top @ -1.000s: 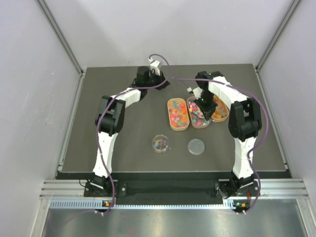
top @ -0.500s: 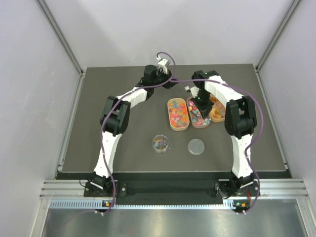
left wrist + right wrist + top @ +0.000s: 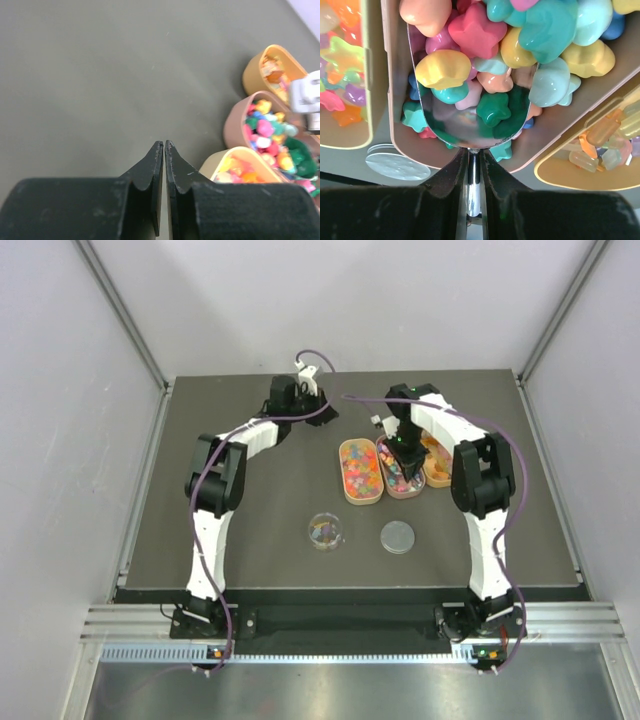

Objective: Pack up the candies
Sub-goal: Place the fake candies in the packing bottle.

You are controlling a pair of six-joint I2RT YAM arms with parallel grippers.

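The right gripper [image 3: 474, 156] was closed firmly on the thin handle of the shiny metal scoop [image 3: 475, 117]. The bowl of this scoop lay inside the middle oval tan tray [image 3: 395, 115], among the small glossy star-shaped candies [image 3: 475, 30].

The long axis of the scoop ran straight out from the gripper and along the length of the tray. The heap of candies lay directly ahead of the scoop's mouth, and a few pieces were already resting on its bowl. In my judgement the coming move depended on this line: a push forward, and then a lift without tilting.

The small round clear dish [image 3: 325, 530], with some candies in it, stood nearer to the arm bases, just beside the round clear lid [image 3: 398, 536]. The right arm was the nearer one to the trays and had the tool.

The left gripper [image 3: 164, 146] was closed with nothing between its fingers. It hung over the bare dark table [image 3: 100, 75] near the far edge, well apart from the dish.

I counted 3 oval trays side by side, all holding candies, 1 scoop, 1 dish and 1 lid. The candies were too many to count.
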